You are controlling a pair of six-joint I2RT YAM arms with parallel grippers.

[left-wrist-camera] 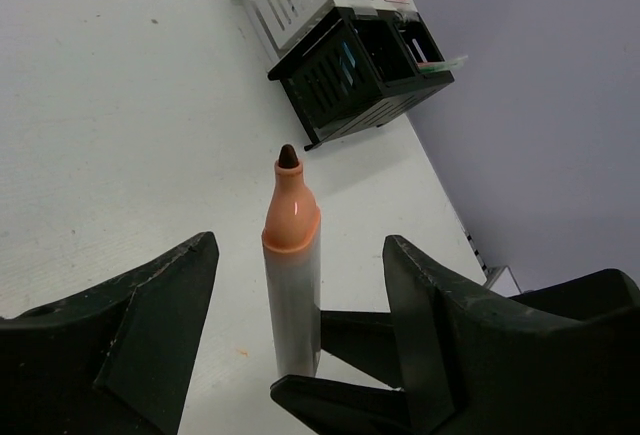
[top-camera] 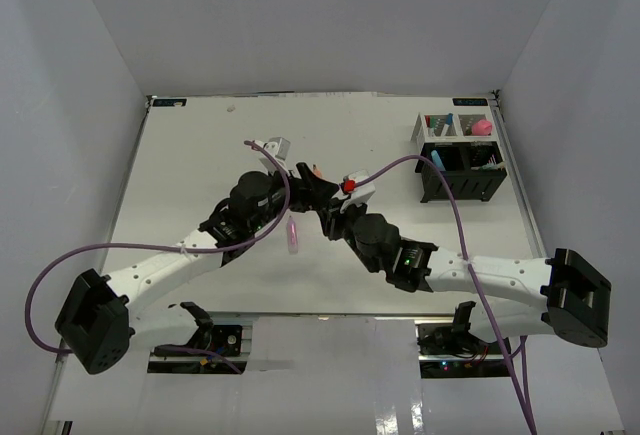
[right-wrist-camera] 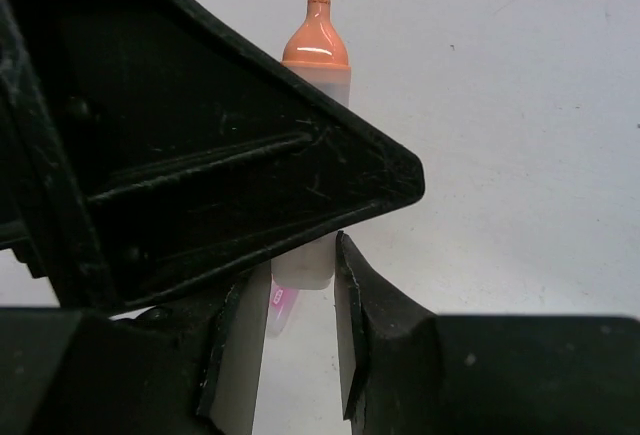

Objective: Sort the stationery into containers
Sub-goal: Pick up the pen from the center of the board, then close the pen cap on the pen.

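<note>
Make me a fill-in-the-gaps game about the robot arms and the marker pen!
1. The right end effector grips a marker with a neck coloured ___.
2. The marker's cap is ___, so its dark tip shows.
3. The left end effector has its jaws ___ on either side of the marker, not touching it.
4. The black organizer stands at the far ___ corner of the table.
Missing words: orange, off, open, right.

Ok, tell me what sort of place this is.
Likely a robot lab test cell: a white table boxed in by plain grey walls, with the left arm and right arm bolted at its near edge.
</note>
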